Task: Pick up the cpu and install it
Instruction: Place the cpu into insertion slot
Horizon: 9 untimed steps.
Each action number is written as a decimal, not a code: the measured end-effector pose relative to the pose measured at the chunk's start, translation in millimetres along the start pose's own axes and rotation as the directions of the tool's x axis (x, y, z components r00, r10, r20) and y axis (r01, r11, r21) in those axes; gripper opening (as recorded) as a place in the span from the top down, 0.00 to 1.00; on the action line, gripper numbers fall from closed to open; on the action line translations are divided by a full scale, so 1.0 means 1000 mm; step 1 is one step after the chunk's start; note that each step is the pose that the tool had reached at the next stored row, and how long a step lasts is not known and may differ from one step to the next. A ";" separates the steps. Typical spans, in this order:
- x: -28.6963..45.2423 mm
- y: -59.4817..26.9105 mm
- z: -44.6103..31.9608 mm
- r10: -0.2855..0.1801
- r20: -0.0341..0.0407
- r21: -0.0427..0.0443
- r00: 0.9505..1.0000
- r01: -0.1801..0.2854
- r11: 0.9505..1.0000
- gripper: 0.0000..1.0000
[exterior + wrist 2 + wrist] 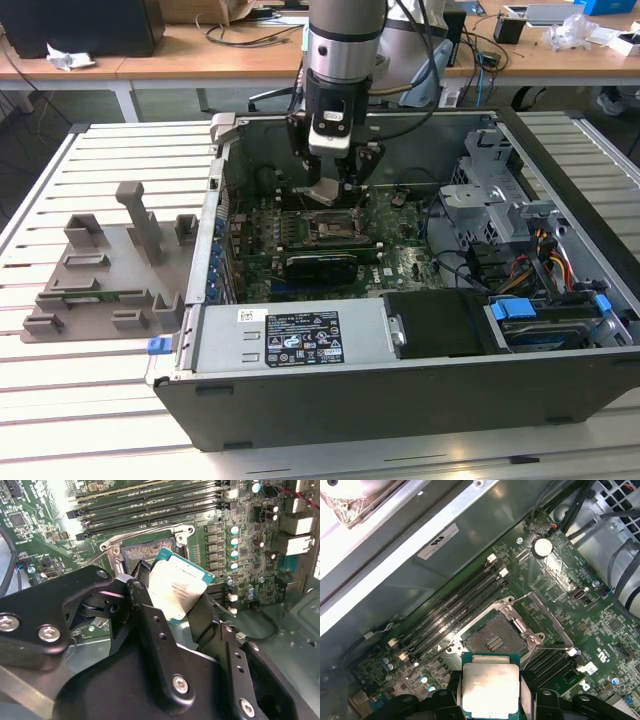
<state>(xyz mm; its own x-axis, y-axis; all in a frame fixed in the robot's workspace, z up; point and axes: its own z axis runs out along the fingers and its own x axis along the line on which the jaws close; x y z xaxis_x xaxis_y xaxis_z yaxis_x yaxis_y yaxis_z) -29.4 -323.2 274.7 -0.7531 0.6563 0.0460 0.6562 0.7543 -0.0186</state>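
The cpu (490,685) is a flat silvery square chip with a thin green rim, clamped edge-on between my black fingers (442,700). My gripper (328,190) is shut on the cpu (176,589) and hangs inside the open computer case, just above the motherboard. The black socket frame (494,639) lies directly beyond the chip with its metal load plate and lever swung open. In the exterior view the cpu (326,191) sits tilted a short way above the socket (328,222).
Memory slots (455,610) run beside the socket. The case's metal wall (420,565) is close behind. Drive cage and cables (500,220) fill the case on the exterior view's right. A grey plastic tray (105,265) with upright blocks sits outside the case on the exterior view's left.
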 end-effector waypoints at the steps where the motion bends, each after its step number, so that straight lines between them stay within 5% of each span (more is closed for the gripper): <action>1: 0.0000 0.0000 0.0000 0.016 0.000 -0.001 1.000 -0.016 1.000 0.45; 9: 0.0000 0.0000 0.0000 0.083 -0.002 -0.004 0.997 -0.083 0.997 0.45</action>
<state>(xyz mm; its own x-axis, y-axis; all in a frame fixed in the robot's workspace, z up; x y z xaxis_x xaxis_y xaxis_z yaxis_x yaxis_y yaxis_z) -29.4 -323.1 274.7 -0.6959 0.7167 0.0460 0.7167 0.6971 -0.0186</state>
